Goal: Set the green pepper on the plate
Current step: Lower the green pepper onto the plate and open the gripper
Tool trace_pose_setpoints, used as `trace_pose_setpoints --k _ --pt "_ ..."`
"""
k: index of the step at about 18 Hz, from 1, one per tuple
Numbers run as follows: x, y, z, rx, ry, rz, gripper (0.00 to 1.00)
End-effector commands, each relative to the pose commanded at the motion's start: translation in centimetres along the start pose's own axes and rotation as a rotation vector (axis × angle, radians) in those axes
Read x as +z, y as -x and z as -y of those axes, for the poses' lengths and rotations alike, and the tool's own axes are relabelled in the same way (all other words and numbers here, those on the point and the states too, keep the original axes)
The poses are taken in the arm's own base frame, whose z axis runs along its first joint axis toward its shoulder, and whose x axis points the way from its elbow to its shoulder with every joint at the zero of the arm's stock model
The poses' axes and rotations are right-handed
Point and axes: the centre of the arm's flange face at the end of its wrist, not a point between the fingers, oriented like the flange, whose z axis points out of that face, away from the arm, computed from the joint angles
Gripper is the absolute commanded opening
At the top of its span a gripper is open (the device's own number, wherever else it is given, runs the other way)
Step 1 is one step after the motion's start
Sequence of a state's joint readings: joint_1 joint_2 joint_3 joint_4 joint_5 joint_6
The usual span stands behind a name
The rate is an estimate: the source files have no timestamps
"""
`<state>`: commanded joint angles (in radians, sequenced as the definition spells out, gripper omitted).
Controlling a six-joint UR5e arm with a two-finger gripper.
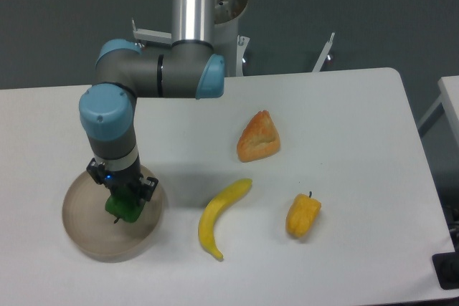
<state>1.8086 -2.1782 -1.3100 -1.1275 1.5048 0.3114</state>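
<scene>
The green pepper (122, 207) is small, dark green and glossy, and it sits between the fingers of my gripper (123, 202), which is shut on it. Gripper and pepper are over the middle of the round beige plate (82, 227) at the table's left front. I cannot tell whether the pepper touches the plate's surface. The arm's wrist hides the top of the pepper.
A yellow banana (221, 216) lies right of the plate. A yellow-orange pepper (303, 215) sits further right. An orange wedge of food (257, 137) lies behind the banana. The table's right edge is near x 600.
</scene>
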Motion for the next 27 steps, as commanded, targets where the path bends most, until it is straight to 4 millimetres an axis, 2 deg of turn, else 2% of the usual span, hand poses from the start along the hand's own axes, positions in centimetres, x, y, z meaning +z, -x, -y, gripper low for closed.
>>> trace_pose_setpoints --k 18,20,22,27 --pt "1.5 -0.4 -0.3 -0.003 0.022 -0.017 0.46" --pt "1.6 -0.4 -0.3 0.000 0.022 -0.017 0.54" --pt "1.4 -0.4 -0.3 0.001 0.019 -0.016 0.70" --pt "0.8 -0.5 -0.3 0.008 0.012 -0.017 0.89"
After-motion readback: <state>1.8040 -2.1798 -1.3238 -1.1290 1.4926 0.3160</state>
